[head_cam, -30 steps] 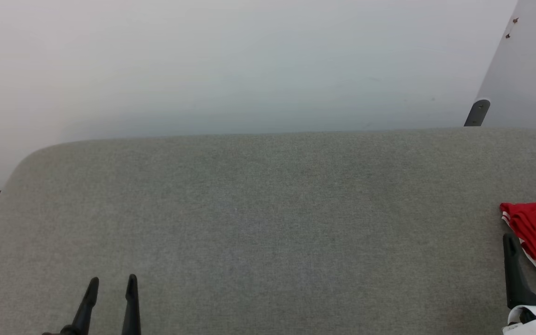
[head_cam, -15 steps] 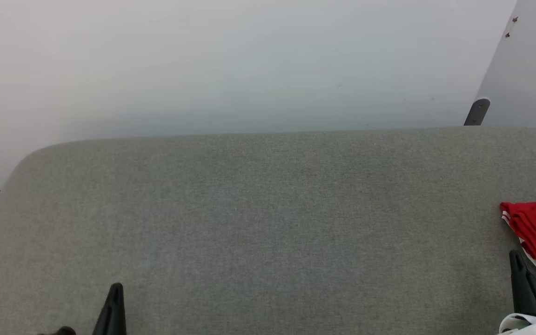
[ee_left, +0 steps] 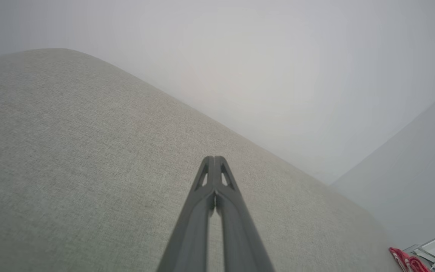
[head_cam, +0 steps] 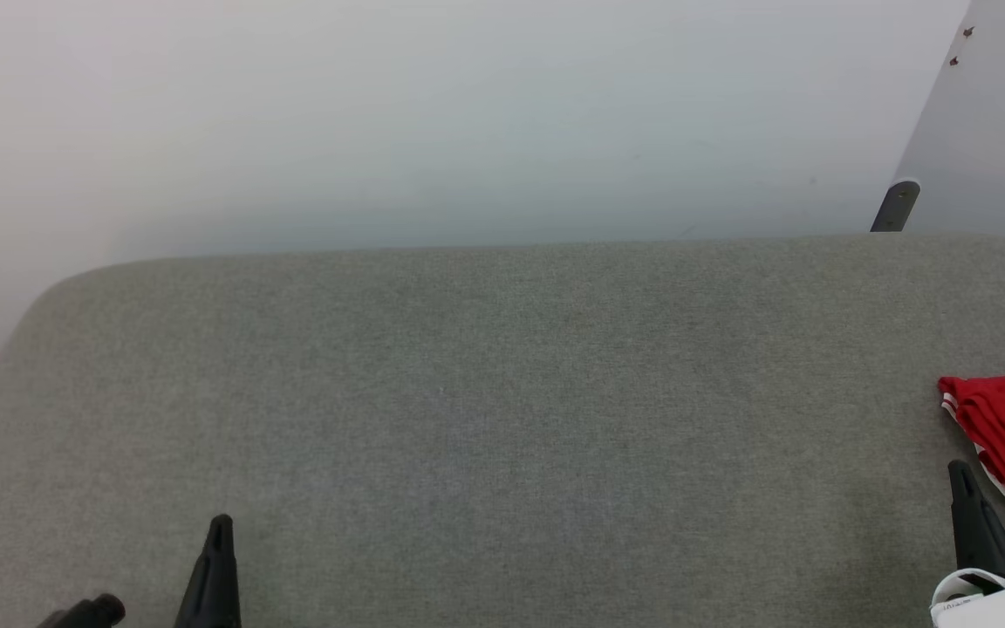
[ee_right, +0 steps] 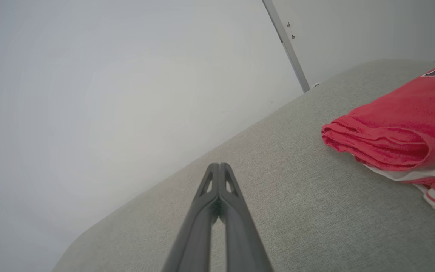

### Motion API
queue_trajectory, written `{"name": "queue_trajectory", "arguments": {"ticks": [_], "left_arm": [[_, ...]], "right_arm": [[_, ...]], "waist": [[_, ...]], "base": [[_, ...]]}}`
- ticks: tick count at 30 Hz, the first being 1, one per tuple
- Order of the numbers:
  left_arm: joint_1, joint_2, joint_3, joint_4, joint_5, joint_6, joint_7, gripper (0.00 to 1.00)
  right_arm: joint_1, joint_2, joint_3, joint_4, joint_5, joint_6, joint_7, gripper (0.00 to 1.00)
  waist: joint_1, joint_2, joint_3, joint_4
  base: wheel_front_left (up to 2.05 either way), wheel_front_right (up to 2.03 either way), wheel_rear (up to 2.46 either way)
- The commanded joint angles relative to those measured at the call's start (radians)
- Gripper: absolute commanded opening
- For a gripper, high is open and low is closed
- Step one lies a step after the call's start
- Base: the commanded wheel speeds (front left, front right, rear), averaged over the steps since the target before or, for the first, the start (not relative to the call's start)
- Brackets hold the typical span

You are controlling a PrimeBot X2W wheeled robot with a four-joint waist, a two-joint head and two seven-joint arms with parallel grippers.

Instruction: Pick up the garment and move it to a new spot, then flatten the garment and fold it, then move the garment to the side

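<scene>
Red garment (ee_right: pixel 391 124) folded beside closed right tool (ee_right: pixel 219 166), left tool (ee_left: pixel 214 158) closed, well apart

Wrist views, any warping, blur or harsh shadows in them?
Left wrist view: wide-angle lens bows the far edge of the grey padded surface, wall looks hazy; right wrist view: the garment is sharp, light soft, no hard shadows or glare.

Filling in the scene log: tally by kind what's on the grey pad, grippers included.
Jerseys: 1, the red jersey, lying near the right edge of the grey pad.
Grippers: 2, the left gripper and the right gripper, both with jaws shut on nothing.
Total: 3
</scene>
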Motion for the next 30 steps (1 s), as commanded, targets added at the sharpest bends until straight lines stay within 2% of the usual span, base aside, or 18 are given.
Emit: {"name": "queue_trajectory", "arguments": {"ticks": [1, 30], "left_arm": [[-0.03, 0.005, 0.004, -0.007, -0.041, -0.001, 0.007, 0.0], [-0.109, -0.007, 0.006, 0.046, -0.415, -0.001, 0.11, 0.0]], "right_arm": [[-0.029, 0.0, -0.008, -0.008, 0.037, 0.0, 0.007, 0.0], [-0.078, 0.047, -0.02, 0.037, 0.35, 0.0, 0.095, 0.0]], "waist": [[0.0, 0.0, 0.001, 0.0], [0.0, 0.0, 0.013, -0.001]], "base": [[0.0, 0.0, 0.0], [0.0, 0.0, 0.0]]}}
